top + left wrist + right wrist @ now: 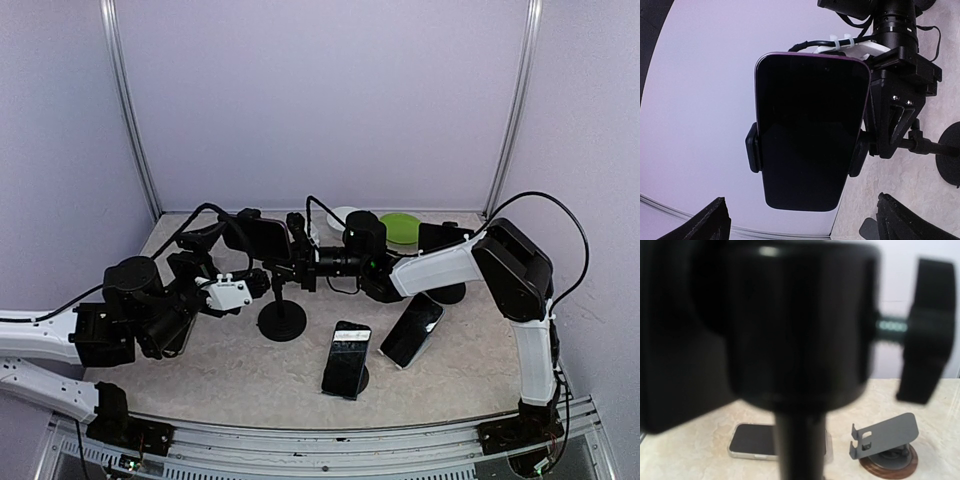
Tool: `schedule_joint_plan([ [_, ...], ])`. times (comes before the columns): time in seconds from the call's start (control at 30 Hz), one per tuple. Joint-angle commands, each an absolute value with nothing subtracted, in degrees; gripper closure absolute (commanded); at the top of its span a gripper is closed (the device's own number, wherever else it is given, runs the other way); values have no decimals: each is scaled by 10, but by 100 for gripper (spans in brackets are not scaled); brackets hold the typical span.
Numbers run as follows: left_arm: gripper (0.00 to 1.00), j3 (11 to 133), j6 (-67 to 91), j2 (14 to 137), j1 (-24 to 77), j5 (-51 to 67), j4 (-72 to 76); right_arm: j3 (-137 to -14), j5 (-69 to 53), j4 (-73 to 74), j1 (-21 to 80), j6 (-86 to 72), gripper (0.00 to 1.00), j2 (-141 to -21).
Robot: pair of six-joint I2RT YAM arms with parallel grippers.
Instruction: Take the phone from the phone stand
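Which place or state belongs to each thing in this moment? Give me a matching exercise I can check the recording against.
Things:
1. phone with the purple edge
2. green bowl
3. grey metal stand
4. left claw

Places or states:
a. open, holding nothing
b. empty, set on a round brown base
c. gripped by its sides in the black holder
d. at the far edge of the table

Pairs: 1-c, 2-d, 3-b, 4-a.
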State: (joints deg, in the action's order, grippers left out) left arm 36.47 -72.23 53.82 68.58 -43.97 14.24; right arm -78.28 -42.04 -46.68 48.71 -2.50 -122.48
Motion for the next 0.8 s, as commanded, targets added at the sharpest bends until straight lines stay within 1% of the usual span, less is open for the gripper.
schedule_joint_plan([
  [0.0,1,370,-750,547,673,-426,186,-770,-441,-463,493,-33,100,-1210],
  [0.37,1,404,-730,579,620,-348,168,-762,-446,-463,493,-26,100,-1207],
  [0.77,1,435,-718,608,608,-300,111,-767,-452,-463,492,-25,100,-1210],
])
